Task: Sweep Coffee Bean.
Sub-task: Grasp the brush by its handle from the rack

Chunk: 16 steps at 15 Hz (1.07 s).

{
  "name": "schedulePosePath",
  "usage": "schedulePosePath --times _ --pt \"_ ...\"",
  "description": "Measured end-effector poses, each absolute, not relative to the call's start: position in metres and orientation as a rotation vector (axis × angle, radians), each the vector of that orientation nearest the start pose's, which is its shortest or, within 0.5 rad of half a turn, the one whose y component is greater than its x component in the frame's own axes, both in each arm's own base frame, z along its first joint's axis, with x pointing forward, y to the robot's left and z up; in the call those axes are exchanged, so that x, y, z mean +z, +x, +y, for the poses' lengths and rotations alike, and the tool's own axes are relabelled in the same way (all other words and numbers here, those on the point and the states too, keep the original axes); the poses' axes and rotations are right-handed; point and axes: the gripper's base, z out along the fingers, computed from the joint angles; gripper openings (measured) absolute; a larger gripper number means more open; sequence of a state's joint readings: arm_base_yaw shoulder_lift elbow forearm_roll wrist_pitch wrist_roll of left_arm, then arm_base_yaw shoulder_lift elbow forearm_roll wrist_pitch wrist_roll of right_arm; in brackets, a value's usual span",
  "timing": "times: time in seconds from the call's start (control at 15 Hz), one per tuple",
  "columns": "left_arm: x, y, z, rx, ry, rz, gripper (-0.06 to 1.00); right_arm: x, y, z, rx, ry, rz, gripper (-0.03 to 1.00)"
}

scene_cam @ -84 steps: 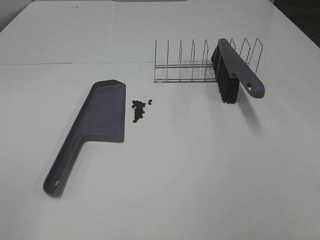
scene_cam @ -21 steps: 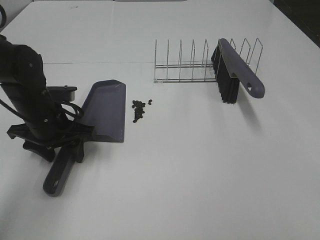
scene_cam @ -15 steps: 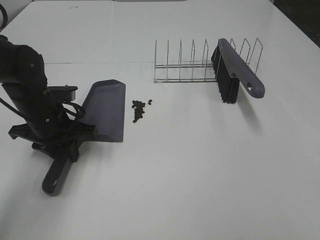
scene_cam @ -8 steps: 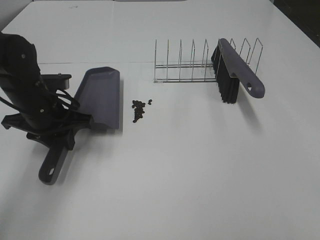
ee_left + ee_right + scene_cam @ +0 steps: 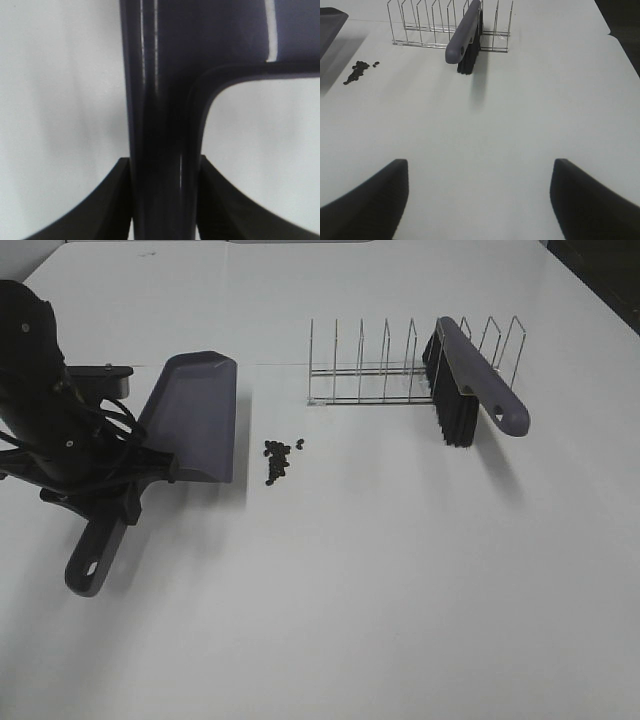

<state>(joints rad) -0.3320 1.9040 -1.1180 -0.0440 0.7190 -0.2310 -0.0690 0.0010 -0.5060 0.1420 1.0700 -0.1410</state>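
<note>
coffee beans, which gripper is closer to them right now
Left. The left gripper is shut on the dustpan, whose blade is beside the coffee beans. The right gripper is open and well back, with the beans far ahead.

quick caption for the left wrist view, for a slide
Left claw clamped on the handle of the dustpan, with the white table showing on both sides.
</note>
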Motion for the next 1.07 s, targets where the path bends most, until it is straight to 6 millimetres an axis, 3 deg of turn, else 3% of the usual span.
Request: schedulePosePath --times 0.13,0.33,0.67,0.73,0.87,1.07 --pt "0.143 0.329 -0.116 -0.107 0.107 2.999 0.35 0.284 0.0 0.011 0.044 -0.075 2.041 0.69" --pt "0.143 0.329 -0.116 -0.107 0.107 2.999 0.35 0.317 0.026 0.013 0.108 -0.038 1.924 0.69" --pt "0.143 0.329 -0.116 -0.106 0.13 2.998 0.35 0.369 0.087 0.018 0.182 -0.141 1.983 0.66" --pt "0.143 0.329 -0.116 -0.105 0.139 2.997 0.35 0.387 0.129 0.02 0.195 -0.159 2.05 0.66" --pt "0.143 0.329 -0.116 -0.105 0.142 2.997 0.35 0.4 0.18 0.022 0.201 -0.164 2.139 0.66" --pt "0.143 0.329 -0.116 -0.105 0.145 2.997 0.35 0.411 0.24 0.025 0.218 -0.167 2.236 0.66"
